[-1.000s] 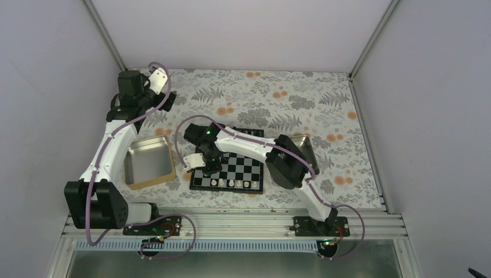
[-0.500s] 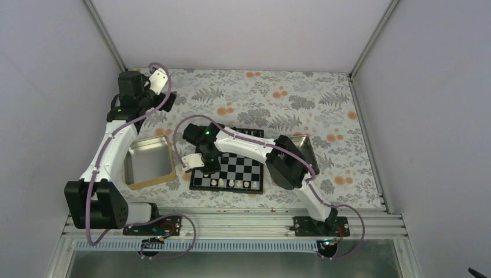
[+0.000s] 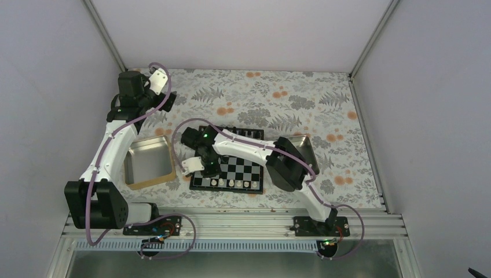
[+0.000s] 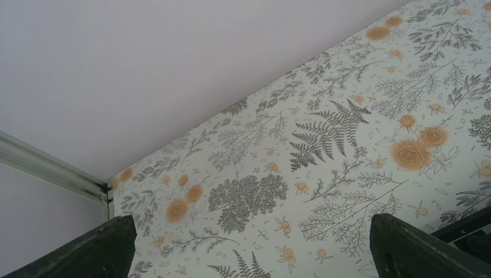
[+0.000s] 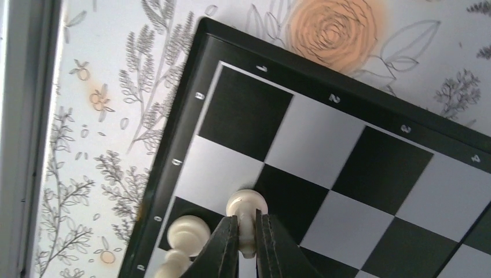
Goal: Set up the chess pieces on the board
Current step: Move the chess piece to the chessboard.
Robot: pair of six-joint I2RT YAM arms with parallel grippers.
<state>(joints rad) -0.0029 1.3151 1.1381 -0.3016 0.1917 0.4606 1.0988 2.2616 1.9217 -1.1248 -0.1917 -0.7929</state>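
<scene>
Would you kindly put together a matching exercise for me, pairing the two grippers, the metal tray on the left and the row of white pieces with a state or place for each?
Things:
1. left gripper
2. right gripper
3. left metal tray
4. row of white pieces

States or places:
A. along the near edge of the board
B. fingers apart, nothing between them
C. just left of the board
D. shut on a white chess piece

Pairs: 1-B, 2-D, 3-C, 4-A

Overhead, close right wrist share board (image 5: pixel 324 145); left faces wall (image 4: pixel 145 69).
</scene>
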